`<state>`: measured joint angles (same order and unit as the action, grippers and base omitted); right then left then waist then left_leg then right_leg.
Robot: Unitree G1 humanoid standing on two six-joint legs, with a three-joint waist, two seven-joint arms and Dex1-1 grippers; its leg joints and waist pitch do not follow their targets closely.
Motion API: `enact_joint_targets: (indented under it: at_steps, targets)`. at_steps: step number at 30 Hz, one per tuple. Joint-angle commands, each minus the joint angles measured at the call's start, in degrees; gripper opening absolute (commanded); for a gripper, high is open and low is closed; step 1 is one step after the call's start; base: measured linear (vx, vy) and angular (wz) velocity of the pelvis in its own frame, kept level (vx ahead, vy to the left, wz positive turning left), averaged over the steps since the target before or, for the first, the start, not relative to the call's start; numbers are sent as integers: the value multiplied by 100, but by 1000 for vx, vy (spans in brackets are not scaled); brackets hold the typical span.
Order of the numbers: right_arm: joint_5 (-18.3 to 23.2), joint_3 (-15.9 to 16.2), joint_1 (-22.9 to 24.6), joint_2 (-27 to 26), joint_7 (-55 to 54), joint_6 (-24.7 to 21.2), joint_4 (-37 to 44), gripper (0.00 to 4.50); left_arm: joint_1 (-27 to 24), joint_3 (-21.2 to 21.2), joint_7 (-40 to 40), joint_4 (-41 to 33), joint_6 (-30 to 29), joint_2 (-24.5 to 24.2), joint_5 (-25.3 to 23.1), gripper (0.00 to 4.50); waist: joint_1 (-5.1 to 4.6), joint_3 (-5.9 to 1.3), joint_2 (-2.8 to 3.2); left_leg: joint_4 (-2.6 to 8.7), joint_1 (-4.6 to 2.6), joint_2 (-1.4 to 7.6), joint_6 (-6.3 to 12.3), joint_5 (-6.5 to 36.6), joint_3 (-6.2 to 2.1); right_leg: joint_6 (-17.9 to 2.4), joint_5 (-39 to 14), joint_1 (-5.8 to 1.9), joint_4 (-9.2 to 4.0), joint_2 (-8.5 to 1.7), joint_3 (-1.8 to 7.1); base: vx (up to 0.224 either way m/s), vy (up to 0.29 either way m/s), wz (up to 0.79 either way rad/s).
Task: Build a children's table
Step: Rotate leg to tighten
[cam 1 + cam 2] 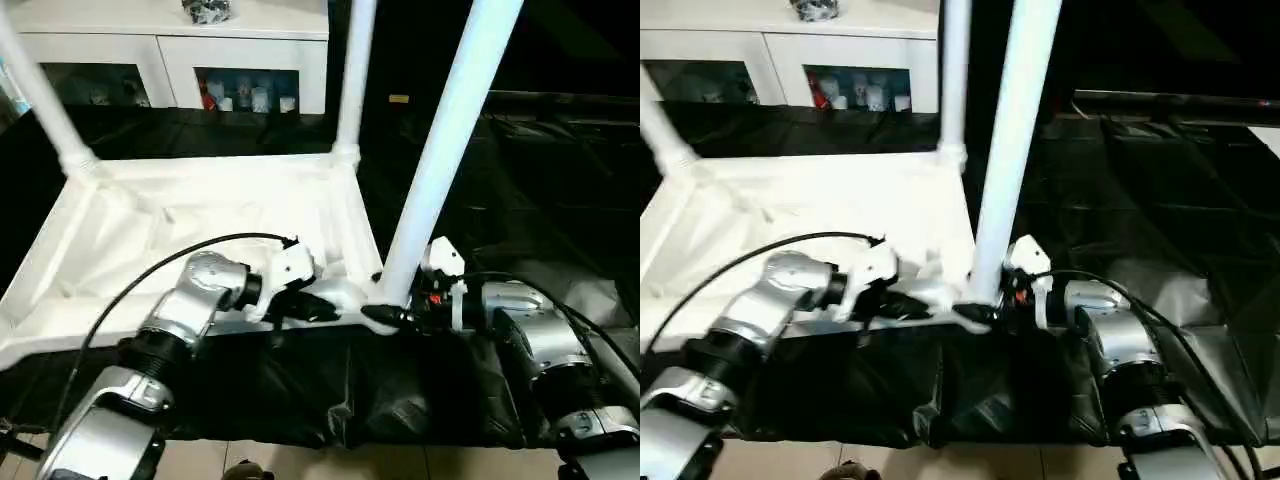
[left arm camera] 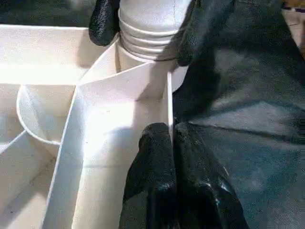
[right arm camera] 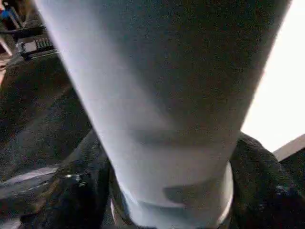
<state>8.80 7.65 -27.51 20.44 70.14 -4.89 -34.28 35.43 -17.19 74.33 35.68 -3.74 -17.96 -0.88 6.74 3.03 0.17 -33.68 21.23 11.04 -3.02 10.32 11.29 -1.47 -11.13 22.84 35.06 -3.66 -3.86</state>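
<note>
The children's table top (image 1: 200, 215) lies upside down on the black work table, ribbed underside facing up. Three white legs stand in its corner sockets: far left (image 1: 40, 90), far right (image 1: 355, 70) and near right (image 1: 450, 130). My right gripper (image 1: 385, 310) clasps the base of the near-right leg (image 3: 162, 95), one black finger (image 3: 71, 191) on each side of the tube just above the socket. My left gripper (image 2: 171, 131) is shut on the thin rim wall (image 2: 169, 95) of the top, right beside that same corner.
The top's near edge lies close to the front edge of the black-covered work table (image 1: 520, 180), with floor below. A white cabinet (image 1: 170, 50) with glass doors stands behind. A black cable (image 1: 150, 265) loops over my left forearm.
</note>
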Motion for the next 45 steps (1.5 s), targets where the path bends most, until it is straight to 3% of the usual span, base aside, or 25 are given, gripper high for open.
enact_joint_targets:
  at_steps: [1, 10, 13, 14, 16, 20, 22, 23, 24, 27, 28, 31, 33, 34, 35, 37, 39, 45]
  targets:
    - [4, 226, 37, -50, 195, -70, 110, 290, 49, -111, 94, -198, 53, 69, 61, 0, 0, -367, -22, 372, -83, 301, 344, 977, -127, -1293, -895, -272, -409, -513, 289, 0, 0, 0]
    - [-7, 178, 142, -284, -234, -138, 200, 275, 53, -55, -219, -117, -37, 140, -12, 0, -4, -362, -31, 377, -85, 302, 324, 972, -127, -1280, -915, -270, -410, -517, 291, 0, 0, 0]
    - [-281, 18, 30, -632, -1350, -17, -206, 275, 188, 33, -891, 123, -189, 381, -147, 0, -66, -320, -37, 403, -105, 276, 143, 1286, -138, -1144, -1610, -244, -496, -544, 299, 0, 0, 0]
    - [-404, -124, -88, -902, -2179, -19, -551, 274, 301, 76, -1416, 308, -290, 575, -269, 0, -73, -314, -47, 410, -126, 272, 92, 1338, -141, -1091, -1802, -228, -523, -546, 301, 0, 0, 0]
    - [-438, -189, -145, -1044, -2555, -24, -702, 274, 367, 100, -1690, 415, -352, 687, -322, 0, -126, -310, -41, 437, -147, 262, -22, 1559, -180, -905, -2372, -235, -573, -549, 287, 0, 0, 0]
    - [-554, -320, -376, -1504, -3699, -140, -1132, 274, 594, 227, -2508, 733, -563, 1113, -367, 0, -190, -297, -7, 448, -156, 262, -55, 1654, -187, -845, -2459, -199, -604, -546, 297, 0, 0, 0]
    - [-561, -351, -449, -1633, -3934, -134, -1228, 274, 656, 228, -2677, 804, -572, 1228, -388, 0, -200, -295, -22, 450, -161, 248, -61, 1715, -183, -833, -2456, -194, -620, -538, 294, 0, 0, 0]
    - [-551, -395, -523, -1749, -4074, -55, -1302, 309, 699, 213, -2747, 824, -546, 1333, -400, 0, -193, -300, -14, 451, -161, 248, -53, 1733, -190, -830, -2424, -200, -614, -541, 294, 0, 0, 0]
    - [-543, -408, -538, -1766, -4073, -26, -1312, 344, 701, 208, -2742, 817, -534, 1350, -402, 0, -190, -307, -21, 445, -156, 248, -22, 1703, -182, -850, -2323, -204, -615, -552, 303, 0, 0, 0]
    - [-496, -479, -580, -1796, -4019, 30, -1333, 353, 684, 191, -2661, 775, -453, 1368, -414, 0, -176, -332, -6, 443, -130, 257, 44, 1524, -173, -951, -1816, -232, -561, -538, 312, 0, 0, 0]
    - [-442, -535, -606, -1779, -3951, 31, -1332, 379, 652, 169, -2579, 737, -381, 1338, -427, 0, -174, -340, 0, 438, -116, 256, 78, 1422, -170, -1024, -1540, -247, -526, -531, 313, 0, 0, 0]
    - [-402, -547, -620, -1715, -3823, 41, -1320, 394, 605, 153, -2462, 685, -341, 1287, -417, 0, -174, -350, 2, 423, -108, 254, 139, 1292, -158, -1108, -1265, -264, -499, -534, 309, 0, 0, 0]
    - [-313, -501, -545, -1482, -3353, 24, -1130, 412, 492, 112, -2161, 581, -224, 1124, -370, 0, -170, -369, 2, 410, -85, 261, 214, 1154, -159, -1189, -949, -298, -459, -535, 308, 0, 0, 0]
    - [-301, -447, -478, -1326, -3089, 29, -1008, 424, 432, 105, -2006, 517, -199, 1033, -324, 0, -159, -372, 48, 407, -90, 265, 225, 1116, -164, -1220, -841, -296, -446, -530, 305, 0, 0, 0]
    - [-298, -414, -434, -1231, -2931, 33, -932, 433, 397, 102, -1913, 478, -184, 977, -295, 0, -159, -390, 18, 383, -75, 260, 288, 1034, -150, -1283, -558, -322, -418, -515, 299, 0, 0, 0]
    - [-318, -384, -402, -1136, -2826, 50, -874, 444, 359, 96, -1808, 424, -175, 916, -267, 0, -148, -400, 25, 364, -52, 268, 386, 829, -144, -1386, -125, -327, -363, -510, 294, 0, 0, 0]
    - [-324, -287, -296, -889, -2367, 133, -657, 447, 247, 59, -1442, 248, -143, 736, -183, 0, -130, -385, 29, 357, -54, 266, 432, 865, -124, -1442, -176, -322, -381, -509, 284, 0, 0, 0]
    - [-246, -190, -176, -549, -1670, 252, -348, 447, 159, 34, -1003, 100, -66, 526, -79, 0, -120, -344, 48, 394, -101, 285, 230, 1316, -131, -1318, -1023, -287, -462, -510, 293, 0, 0, 0]
